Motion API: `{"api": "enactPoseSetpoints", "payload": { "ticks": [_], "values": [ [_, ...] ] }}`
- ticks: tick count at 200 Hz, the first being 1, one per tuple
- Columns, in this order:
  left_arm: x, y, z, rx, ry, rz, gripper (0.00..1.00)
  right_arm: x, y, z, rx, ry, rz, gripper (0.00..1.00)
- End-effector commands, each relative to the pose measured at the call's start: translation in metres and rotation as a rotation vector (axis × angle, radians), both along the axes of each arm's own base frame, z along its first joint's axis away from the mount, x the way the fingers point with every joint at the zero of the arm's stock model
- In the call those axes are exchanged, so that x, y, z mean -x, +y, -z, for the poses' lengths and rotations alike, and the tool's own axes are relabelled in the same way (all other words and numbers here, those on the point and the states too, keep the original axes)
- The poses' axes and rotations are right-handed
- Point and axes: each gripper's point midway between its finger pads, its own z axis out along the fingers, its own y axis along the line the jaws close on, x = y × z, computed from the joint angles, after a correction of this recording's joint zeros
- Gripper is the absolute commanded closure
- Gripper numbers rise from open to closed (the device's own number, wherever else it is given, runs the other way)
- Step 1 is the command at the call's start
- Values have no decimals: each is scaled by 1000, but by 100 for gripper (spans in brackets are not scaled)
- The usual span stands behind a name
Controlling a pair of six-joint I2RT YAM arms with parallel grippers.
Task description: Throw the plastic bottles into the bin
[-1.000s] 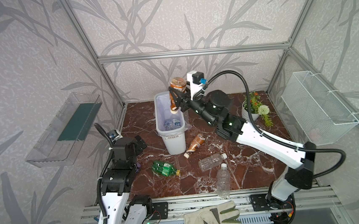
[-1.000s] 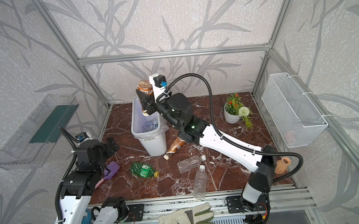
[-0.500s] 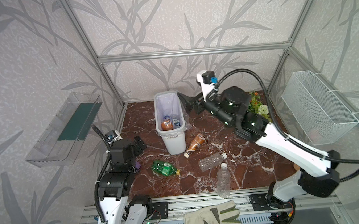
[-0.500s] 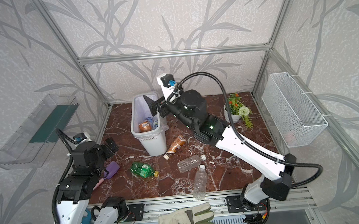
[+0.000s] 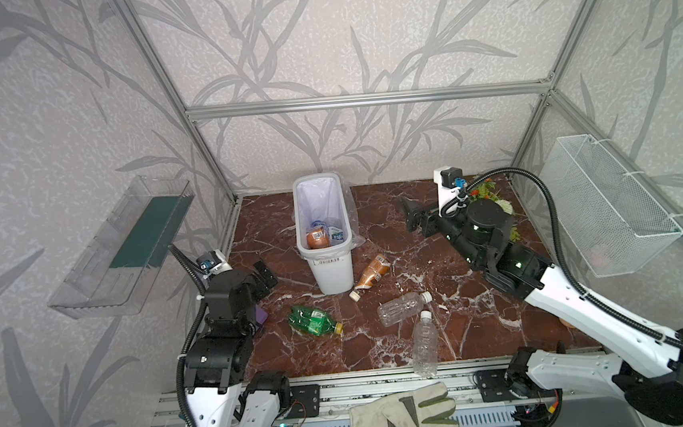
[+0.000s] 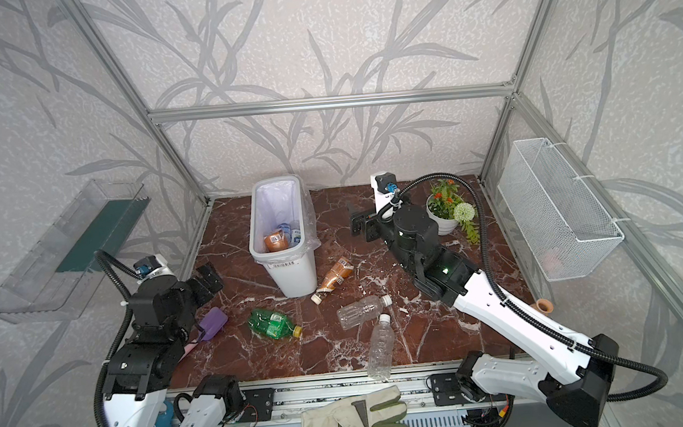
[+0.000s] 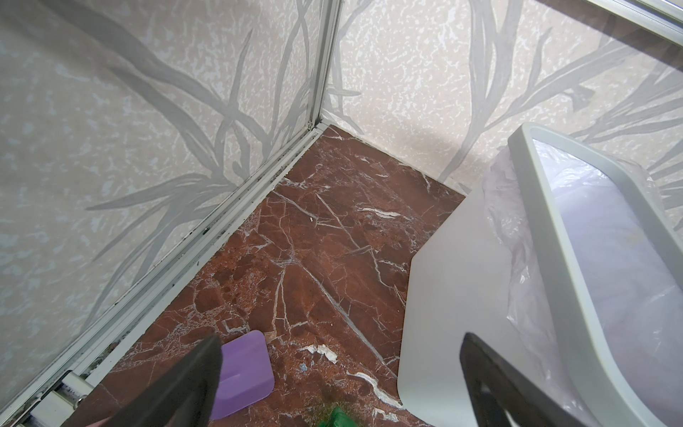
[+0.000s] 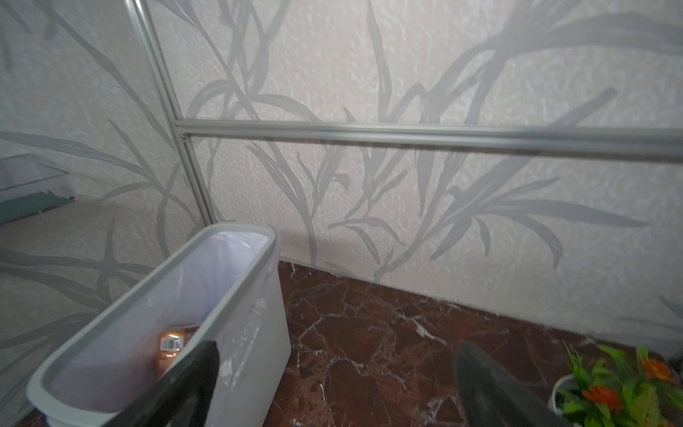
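Observation:
The white bin (image 5: 329, 265) stands at the back of the marble floor; a brown-labelled bottle (image 5: 317, 238) and others lie inside it. On the floor lie another brown-labelled bottle (image 5: 371, 274), a green bottle (image 5: 312, 319) and two clear bottles (image 5: 401, 308) (image 5: 424, 343). My right gripper (image 5: 415, 219) hangs open and empty to the right of the bin, apart from it. In the right wrist view the bin (image 8: 255, 332) shows the brown bottle (image 8: 172, 344) inside. My left gripper (image 5: 265, 272) is open and empty left of the bin (image 7: 462, 277), above the green bottle (image 7: 340, 419).
A purple scraper (image 6: 213, 322) lies by the left arm. A flowerpot (image 6: 446, 210) stands at the back right, behind the right arm. A wire basket (image 5: 606, 210) hangs on the right wall, a clear shelf (image 5: 126, 248) on the left. A glove (image 5: 406, 418) lies on the front rail.
My right gripper opened above the bin and the brown-labelled bottle dropped inside. The right arm then drew back to the right. The left arm shifted only slightly.

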Motion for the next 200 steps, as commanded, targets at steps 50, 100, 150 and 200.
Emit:
{"api": "enactPoseSetpoints", "payload": {
  "ticks": [50, 100, 150, 200],
  "values": [
    [3, 5, 5, -15, 4, -26, 1, -22, 28, 170, -269, 585, 40, 0],
    [9, 10, 8, -32, 1, -45, 1, -26, 68, 264, -286, 845, 50, 4],
    [11, 11, 14, -47, 19, -47, 1, -27, 95, 314, -300, 978, 71, 7],
    [13, 12, 16, -55, 24, -52, 1, -30, 115, 339, -289, 1029, 71, 7]
  ]
}}
